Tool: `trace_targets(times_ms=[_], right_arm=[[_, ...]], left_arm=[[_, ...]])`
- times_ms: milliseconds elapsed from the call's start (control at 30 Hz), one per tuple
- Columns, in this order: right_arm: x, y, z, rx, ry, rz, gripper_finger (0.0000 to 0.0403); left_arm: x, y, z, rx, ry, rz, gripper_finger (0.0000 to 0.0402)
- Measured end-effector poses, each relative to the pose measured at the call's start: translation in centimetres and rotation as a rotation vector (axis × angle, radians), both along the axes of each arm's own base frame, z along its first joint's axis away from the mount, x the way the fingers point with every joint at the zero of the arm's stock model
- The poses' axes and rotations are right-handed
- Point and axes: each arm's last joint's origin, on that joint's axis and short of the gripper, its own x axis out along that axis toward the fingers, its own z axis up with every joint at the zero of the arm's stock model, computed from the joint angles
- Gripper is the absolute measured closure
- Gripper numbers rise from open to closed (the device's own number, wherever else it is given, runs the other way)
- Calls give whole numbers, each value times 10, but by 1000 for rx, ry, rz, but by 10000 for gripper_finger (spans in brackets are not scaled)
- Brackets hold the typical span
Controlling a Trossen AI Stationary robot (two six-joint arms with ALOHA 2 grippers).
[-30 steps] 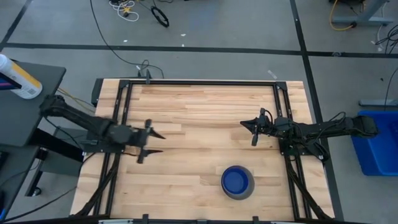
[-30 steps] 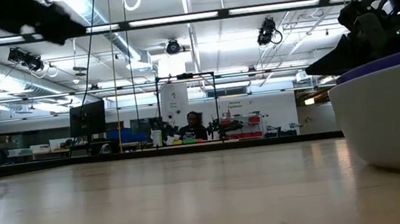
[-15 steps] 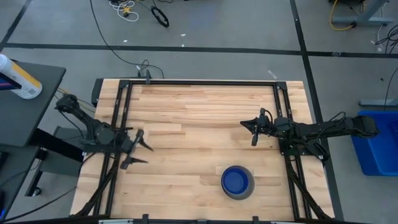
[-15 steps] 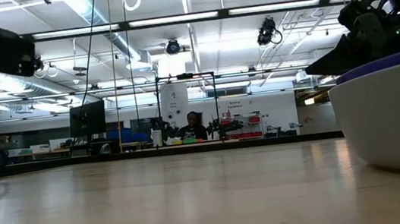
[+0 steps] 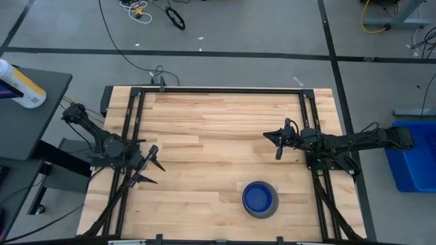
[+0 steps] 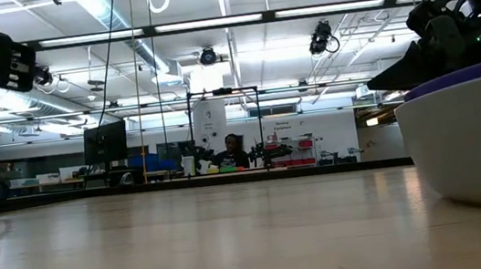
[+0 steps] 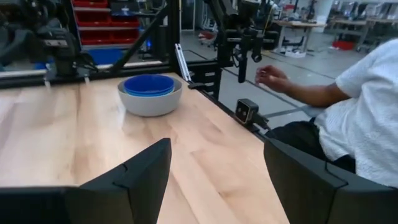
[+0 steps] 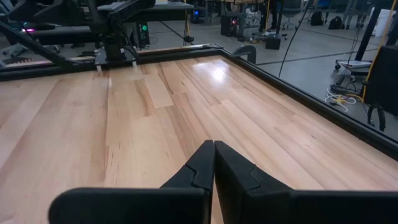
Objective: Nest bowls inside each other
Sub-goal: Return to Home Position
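The nested bowls [image 5: 259, 199] sit at five o'clock on the table [image 5: 218, 116], well apart from the spread left gripper [image 5: 159, 175] at nine and the pressed-together right gripper [image 5: 269, 135] toward three, so only a stray arm sweep could topple them.

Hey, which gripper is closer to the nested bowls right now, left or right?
Right. The right gripper is over the table's right half, a short way from the bowl stack. The left gripper is by the table's left edge, much farther off.
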Motion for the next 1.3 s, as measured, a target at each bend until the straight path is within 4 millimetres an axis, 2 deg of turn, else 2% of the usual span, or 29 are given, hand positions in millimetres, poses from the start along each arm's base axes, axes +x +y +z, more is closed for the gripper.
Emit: trace_targets(times_ms=[267,500,567,633,700,767,833,967,1067,1167,1300], right_arm=[[0,0,0,0,0,-1,384],[0,0,0,0,0,0,384],[0,0,0,0,0,0,383],[0,0,0,0,0,0,384],[0,0,0,0,0,0,384],[0,0,0,0,0,0,384],[0,0,0,0,0,0,384],[0,0,0,0,0,0,383],[0,0,0,0,0,0,384],[0,0,0,0,0,0,384],[0,0,0,0,0,0,384]], left_arm=[[-1,-1,-3,-71,77,-33,139],[-6,-8,0,-37,30,-330,139],[-4,-7,2,-47,1,-268,139],[-1,-3,3,-35,-14,-105,139],[0,1,-1,-43,33,32,139],[1,2,-6,-55,88,90,139],[0,3,-7,-40,94,89,139],[-2,-3,-3,-24,48,-103,139],[-3,-5,1,-37,13,-179,139],[-3,-5,2,-42,7,-189,139],[-1,-2,1,-76,31,-66,139]])
